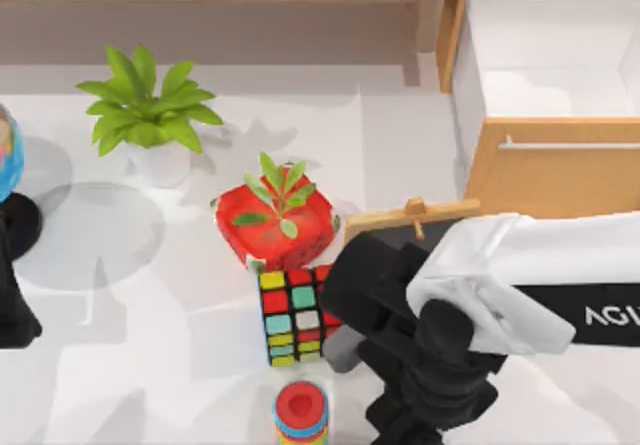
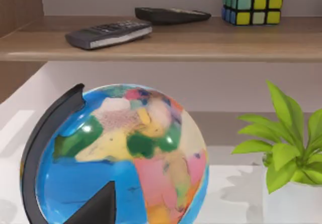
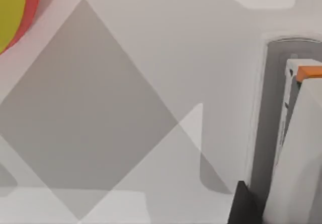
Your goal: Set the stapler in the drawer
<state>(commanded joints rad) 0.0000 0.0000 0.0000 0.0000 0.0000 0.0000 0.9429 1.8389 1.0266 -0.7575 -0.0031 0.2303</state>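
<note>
The left arm (image 1: 12,285) sits parked at the table's left edge beside the globe (image 2: 121,158), and whether its fingers are open or closed cannot be told. To the right, my right gripper (image 1: 345,340) hangs low over the table just right of the colourful cube (image 1: 292,315), and the stapler (image 3: 297,148) lies close beside its dark fingertip (image 3: 244,204); I cannot tell whether the fingers are parted or closed on it. I judge the task barely begun: the stapler is on the table, not yet lifted, and the drawer (image 1: 550,155) stands open well beyond the gripper to its far right, waiting.
</note>
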